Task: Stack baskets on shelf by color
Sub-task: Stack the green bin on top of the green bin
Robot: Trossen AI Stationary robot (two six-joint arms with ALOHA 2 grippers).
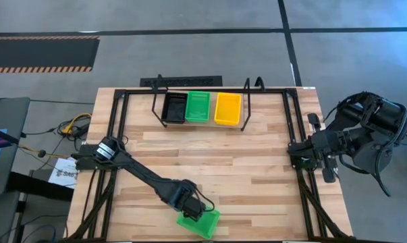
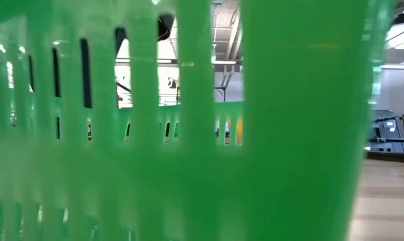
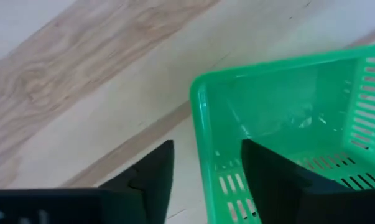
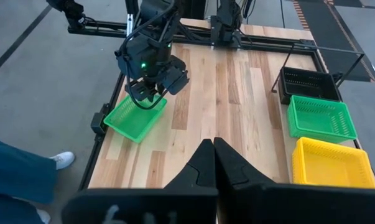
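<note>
A green basket (image 1: 202, 223) stands upright on its bottom at the table's near edge, and it fills the low view (image 2: 188, 134). My left gripper (image 3: 207, 146) points down over its left end, open. One finger is outside the end wall (image 3: 199, 118) and one inside the basket, with a gap showing at the outer finger. On the shelf (image 1: 155, 101) at the far side sit a black basket (image 1: 174, 106), a green basket (image 1: 198, 106) and a yellow basket (image 1: 228, 108) in a row. My right gripper (image 4: 213, 149) is shut and holds nothing, raised at the table's right edge.
Black frame rails (image 1: 115, 121) run along the table's left and right sides. Bare wood (image 1: 216, 155) lies between the shelf and the near basket. A person's blue trouser leg (image 4: 13, 180) and white shoe (image 4: 63, 160) show beside the table's near edge, toward its right end.
</note>
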